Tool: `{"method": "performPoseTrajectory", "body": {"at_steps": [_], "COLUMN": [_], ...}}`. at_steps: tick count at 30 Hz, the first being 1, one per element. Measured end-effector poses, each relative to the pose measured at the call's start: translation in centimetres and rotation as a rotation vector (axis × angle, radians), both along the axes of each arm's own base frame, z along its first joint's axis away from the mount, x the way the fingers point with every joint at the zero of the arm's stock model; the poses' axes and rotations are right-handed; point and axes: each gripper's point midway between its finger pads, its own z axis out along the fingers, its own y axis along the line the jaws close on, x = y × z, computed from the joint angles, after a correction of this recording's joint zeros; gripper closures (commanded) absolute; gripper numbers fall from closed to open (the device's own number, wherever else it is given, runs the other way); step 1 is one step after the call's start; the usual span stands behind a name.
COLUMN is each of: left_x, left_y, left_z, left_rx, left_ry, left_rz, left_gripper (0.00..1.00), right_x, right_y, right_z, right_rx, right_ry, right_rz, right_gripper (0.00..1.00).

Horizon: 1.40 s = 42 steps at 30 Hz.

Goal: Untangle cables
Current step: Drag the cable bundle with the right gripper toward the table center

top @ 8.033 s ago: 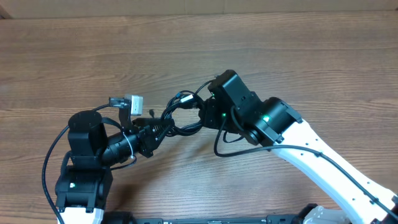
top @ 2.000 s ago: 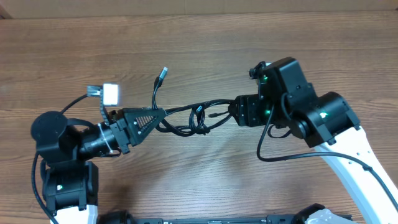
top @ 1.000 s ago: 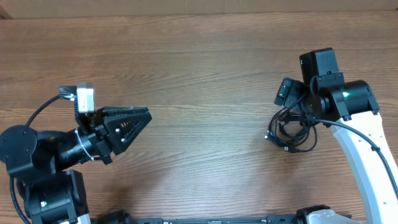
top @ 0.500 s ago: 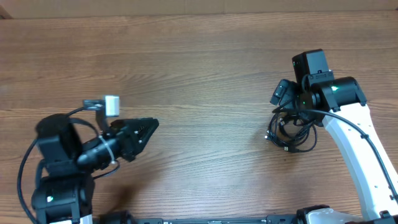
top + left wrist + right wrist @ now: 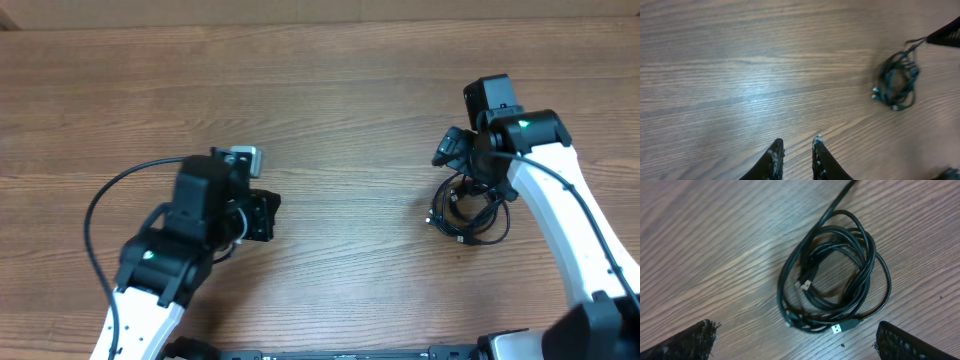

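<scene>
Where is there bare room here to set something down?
The widest bare wood lies mid-table, between the left arm and the cables, and across the far side of the table. It is crowded around the cables, by the right arm.

Black cables (image 5: 465,205) with silvery plug tips on a brown, wood-grained table (image 5: 330,100).

So what's here under the cables is the table (image 5: 330,120): a brown wood-look top with long grain lines running left to right across it. The grain is streaky, darker bands mixed with paler ones, and it goes a bit wavy toward the far side. In the left wrist view there's a soft pale glare patch (image 5: 757,95) on the surface. Past the far edge, a lighter tan strip (image 5: 300,10) runs the whole width. Can't tell what that is.
</scene>
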Motion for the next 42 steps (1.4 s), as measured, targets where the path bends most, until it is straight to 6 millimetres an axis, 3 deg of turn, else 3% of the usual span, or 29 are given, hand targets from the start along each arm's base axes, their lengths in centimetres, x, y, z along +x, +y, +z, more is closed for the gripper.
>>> {"method": "performPoseTrajectory", "body": {"at_steps": [3, 6, 10, 14, 16, 18, 19, 20, 27, 32, 38, 42], "left_x": [0.2, 0.4, 0.4, 0.3, 0.2, 0.1, 0.1, 0.1, 0.1, 0.1, 0.1, 0.1], "left_y": [0.1, 0.3, 0.5, 0.6, 0.7, 0.7, 0.7, 0.7, 0.7, 0.7, 0.7, 0.7], "left_z": [-0.6, -0.7, -0.7, -0.9, -0.9, -1.0, -1.0, -1.0, -1.0, -1.0, -1.0, -1.0], "left_rx": [0.032, 0.045, 0.049, 0.055, 0.057, 0.058, 0.058, 0.058, 0.058, 0.058, 0.058, 0.058], "left_ry": [0.010, 0.007, 0.008, 0.017, 0.021, 0.023, 0.023, 0.024, 0.024, 0.024, 0.024, 0.024], "left_rz": [0.019, 0.040, 0.054, 0.056, 0.056, 0.056, 0.056, 0.056, 0.057, 0.057, 0.057, 0.057], "left_gripper": [0.80, 0.80, 0.81, 0.82, 0.82, 0.83, 0.85, 0.86, 0.87, 0.87, 0.87, 0.87], "right_x": [0.5, 0.9, 1.6, 1.9, 1.8, 1.7, 1.6, 1.6, 1.8, 2.5, 3.8, 5.6], "right_y": [-0.7, -0.9, -0.4, -0.1, -0.1, -0.1, -0.1, 0.0, 0.3, 1.9, 6.4, 10.9], "right_z": [-1.2, -2.6, -4.6, -7.0, -7.9, -8.7, -9.0, -9.2, -9.6, -9.7, -8.9, -6.3], "right_rx": [0.001, 0.004, 0.026, 0.038, 0.037, 0.035, 0.034, 0.035, 0.058, 0.143, 0.370, 0.518], "right_ry": [0.025, 0.052, 0.085, 0.135, 0.161, 0.185, 0.193, 0.197, 0.191, 0.175, 0.125, 0.011], "right_rz": [-0.046, -0.073, -0.085, -0.110, -0.110, -0.109, -0.116, -0.113, -0.120, -0.062, 0.152, 0.343], "right_gripper": [0.00, 0.14, 0.42, 0.44, 0.52, 0.71, 0.87, 0.96, 0.96, 0.96, 0.96, 0.96]}}
